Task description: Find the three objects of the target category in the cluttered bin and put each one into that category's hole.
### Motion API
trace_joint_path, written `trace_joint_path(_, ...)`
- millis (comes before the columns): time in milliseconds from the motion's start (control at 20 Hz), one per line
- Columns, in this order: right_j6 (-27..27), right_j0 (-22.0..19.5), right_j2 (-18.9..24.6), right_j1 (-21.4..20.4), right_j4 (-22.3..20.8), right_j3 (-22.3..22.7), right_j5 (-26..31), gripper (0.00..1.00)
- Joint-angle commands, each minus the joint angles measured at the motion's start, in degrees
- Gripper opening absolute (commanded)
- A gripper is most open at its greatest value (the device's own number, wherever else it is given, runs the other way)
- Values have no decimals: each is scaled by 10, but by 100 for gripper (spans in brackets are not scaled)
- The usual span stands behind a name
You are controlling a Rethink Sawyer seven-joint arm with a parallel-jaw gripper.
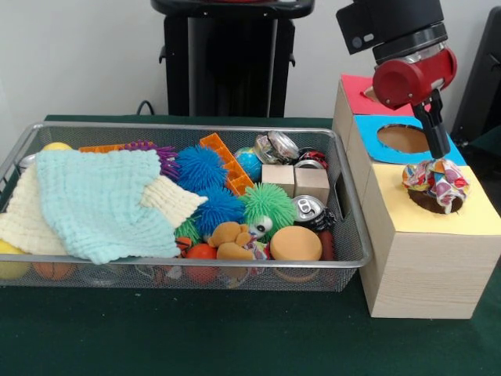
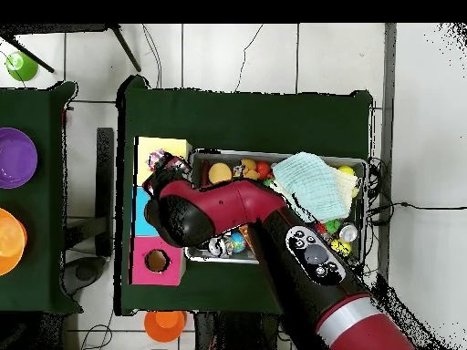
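Hanging over the yellow hole (image 1: 438,205), the claw (image 1: 437,160) grips a patterned bundle (image 1: 435,182); overhead, the arm hides it.

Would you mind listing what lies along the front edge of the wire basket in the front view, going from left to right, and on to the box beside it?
Mint cloth → brown plush toy → tan round disc → yellow-topped box, with the patterned cloth bundle sitting at its hole under the gripper.
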Motion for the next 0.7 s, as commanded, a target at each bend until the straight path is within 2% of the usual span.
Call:
trace_joint_path(50, 67, 2, -38, 16, -30, -34, -15, 0)
trace_joint_path(500, 61, 6, -43, 28, -32, -39, 1, 0)
trace_joint_path(700, 58, 7, -41, 48, -29, -42, 11, 0)
